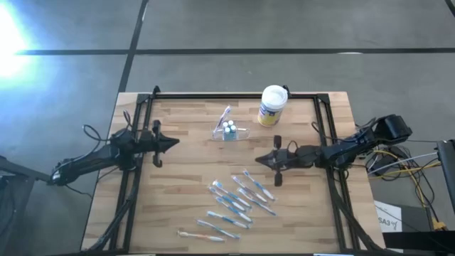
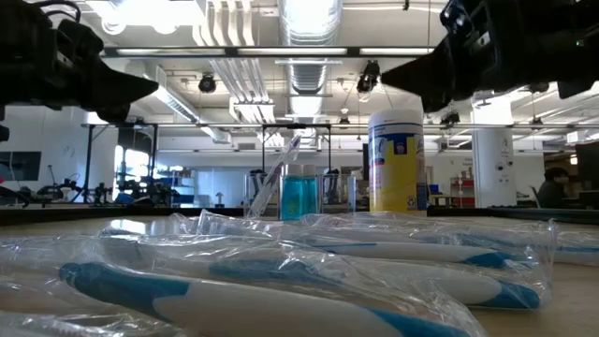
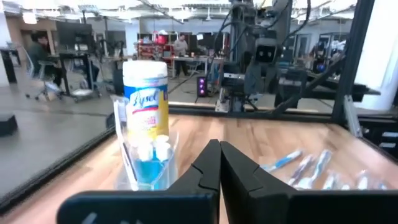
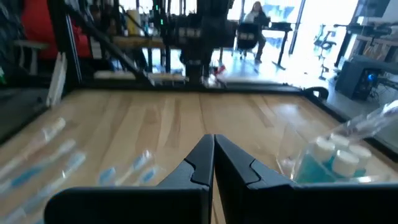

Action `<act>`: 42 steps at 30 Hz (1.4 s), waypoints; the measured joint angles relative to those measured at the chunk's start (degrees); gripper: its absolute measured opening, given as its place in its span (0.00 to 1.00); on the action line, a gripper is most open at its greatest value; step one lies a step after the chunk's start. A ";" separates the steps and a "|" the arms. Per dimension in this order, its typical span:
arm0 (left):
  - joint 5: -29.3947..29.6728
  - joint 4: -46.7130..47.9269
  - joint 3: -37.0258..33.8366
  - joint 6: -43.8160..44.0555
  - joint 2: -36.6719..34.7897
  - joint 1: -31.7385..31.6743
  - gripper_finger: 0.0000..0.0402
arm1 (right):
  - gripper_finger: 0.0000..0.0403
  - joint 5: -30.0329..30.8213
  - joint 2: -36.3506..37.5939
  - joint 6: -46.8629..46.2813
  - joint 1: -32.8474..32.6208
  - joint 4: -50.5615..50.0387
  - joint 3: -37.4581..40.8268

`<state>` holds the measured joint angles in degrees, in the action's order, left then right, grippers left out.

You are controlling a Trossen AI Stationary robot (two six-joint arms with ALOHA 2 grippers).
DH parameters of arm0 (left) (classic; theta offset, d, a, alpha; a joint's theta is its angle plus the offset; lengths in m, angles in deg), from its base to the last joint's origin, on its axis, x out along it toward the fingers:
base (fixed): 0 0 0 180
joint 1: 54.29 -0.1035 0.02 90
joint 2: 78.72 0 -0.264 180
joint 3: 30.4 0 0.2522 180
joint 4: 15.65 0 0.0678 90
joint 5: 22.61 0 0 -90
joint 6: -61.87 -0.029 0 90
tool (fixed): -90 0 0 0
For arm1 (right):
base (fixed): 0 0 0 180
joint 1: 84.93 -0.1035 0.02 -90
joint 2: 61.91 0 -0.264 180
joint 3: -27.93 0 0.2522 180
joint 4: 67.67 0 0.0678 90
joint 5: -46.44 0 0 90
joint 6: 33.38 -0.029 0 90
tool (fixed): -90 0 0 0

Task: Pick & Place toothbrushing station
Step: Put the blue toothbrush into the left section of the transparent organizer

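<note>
Holder (image 1: 231,131), clear and low, stands on the table (image 1: 185,192) toward its far edge, with small blue bottles and a wrapped brush in it, near the white canister (image 1: 271,105) but apart from it. Left gripper (image 1: 173,143) hovers on the holder's left and right gripper (image 1: 260,159) nearer the front on its right, both with fingers pressed together on nothing, neither touching it. Wrapped toothbrushes (image 1: 234,203) lie scattered on the front half of the table.
</note>
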<state>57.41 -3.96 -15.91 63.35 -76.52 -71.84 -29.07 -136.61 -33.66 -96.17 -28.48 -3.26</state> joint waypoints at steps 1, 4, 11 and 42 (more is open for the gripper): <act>-0.05 0.10 0.01 -0.22 -0.03 0.03 0.01 | 0.02 -0.38 1.21 -0.02 0.00 -0.04 0.03; -0.64 0.07 0.00 -0.05 -0.17 0.04 0.01 | 0.02 -2.31 5.91 -0.02 0.00 -0.14 0.04; -0.98 0.31 0.00 1.23 -0.04 0.05 0.03 | 0.02 -2.59 22.50 -2.56 -0.02 -20.36 -6.32; -4.22 0.31 -0.04 2.24 -0.02 0.07 0.04 | 0.69 -0.05 26.26 0.14 -5.40 -57.33 -31.37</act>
<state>53.19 -3.65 -15.95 65.59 -76.54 -71.77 -29.12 -110.36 -33.52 -101.57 -85.81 -34.63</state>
